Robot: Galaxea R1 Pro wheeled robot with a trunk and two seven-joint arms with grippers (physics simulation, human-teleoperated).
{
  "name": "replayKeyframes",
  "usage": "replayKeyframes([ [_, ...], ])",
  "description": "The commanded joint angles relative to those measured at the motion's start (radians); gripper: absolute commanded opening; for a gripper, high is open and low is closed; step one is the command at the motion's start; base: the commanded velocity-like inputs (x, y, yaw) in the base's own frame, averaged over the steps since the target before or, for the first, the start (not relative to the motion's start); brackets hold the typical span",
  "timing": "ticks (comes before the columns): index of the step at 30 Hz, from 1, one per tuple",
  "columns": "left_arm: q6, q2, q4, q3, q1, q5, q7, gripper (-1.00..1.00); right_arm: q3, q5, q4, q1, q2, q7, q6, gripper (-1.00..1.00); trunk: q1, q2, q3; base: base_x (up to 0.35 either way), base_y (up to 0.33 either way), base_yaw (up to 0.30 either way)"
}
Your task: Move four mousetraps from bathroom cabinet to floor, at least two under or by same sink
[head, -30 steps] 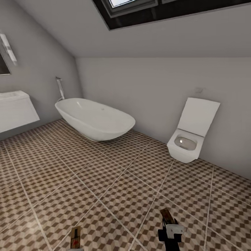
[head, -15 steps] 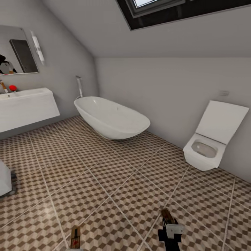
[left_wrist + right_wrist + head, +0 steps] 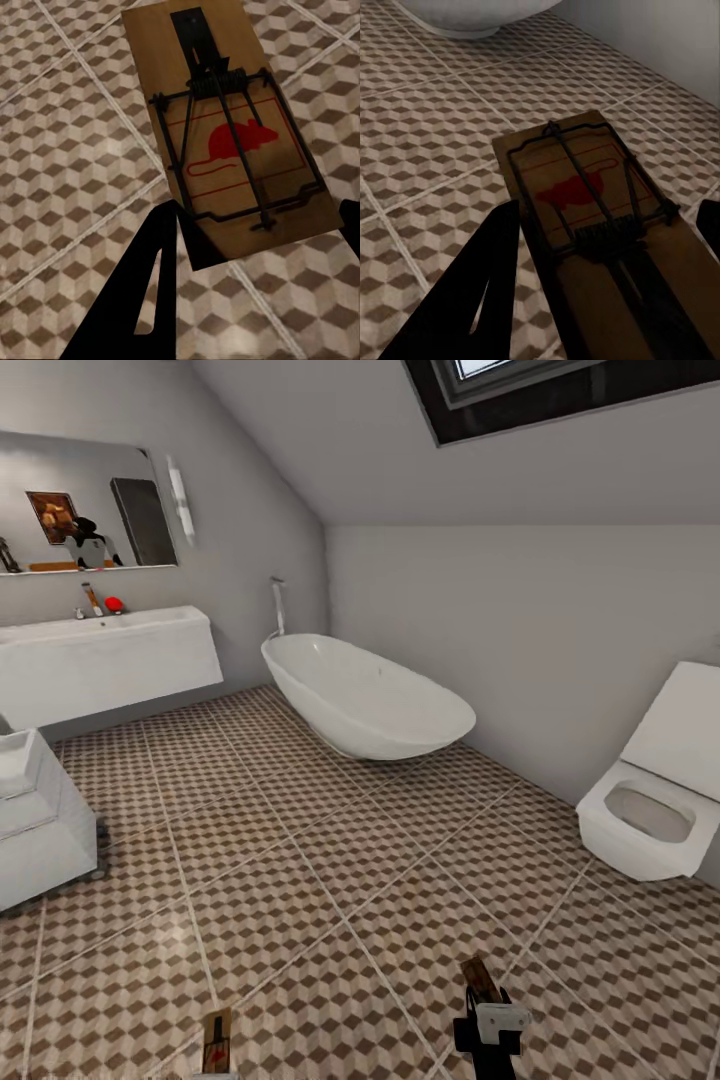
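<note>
While both grippers apparently clamp mousetraps [image 3: 232, 142] [image 3: 600, 217], bathroom floor [image 3: 330, 880] lies beneath.

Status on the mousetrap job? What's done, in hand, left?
Done: no trap can be seen lying on the bathroom floor.
In hand: one mousetrap in the left pincer, another mousetrap in the right pincer, both held above the tiles.
Left: set these down under or beside the bathroom sink at the far left; the other two traps aren't visible.
</note>
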Motion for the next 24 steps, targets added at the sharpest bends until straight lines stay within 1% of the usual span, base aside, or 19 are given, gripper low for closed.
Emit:
replayKeyframes([
  [1,-0.005,-0.001,0.004,-0.009,-0.001,0.004,0.005,-1.00,-0.007,0.010,0.000,0.000,0.000,-0.007,-0.002,-1.00,0.000,-0.001,-0.001,0.000,0.000,0.286],
  [18,-0.005,-0.001,0.004,-0.008,-0.002,0.004,0.005,-1.00,-0.007,0.010,0.000,0.000,0.000,-0.007,-0.002,-1.00,0.000,-0.001,-0.001,0.004,-0.002,0.286],
  [24,-0.005,-0.001,0.004,-0.008,-0.002,0.004,0.005,-1.00,-0.007,0.011,0.000,0.000,0.000,-0.007,-0.002,-1.00,0.000,-0.001,-0.001,0.213,-0.127,0.286],
])
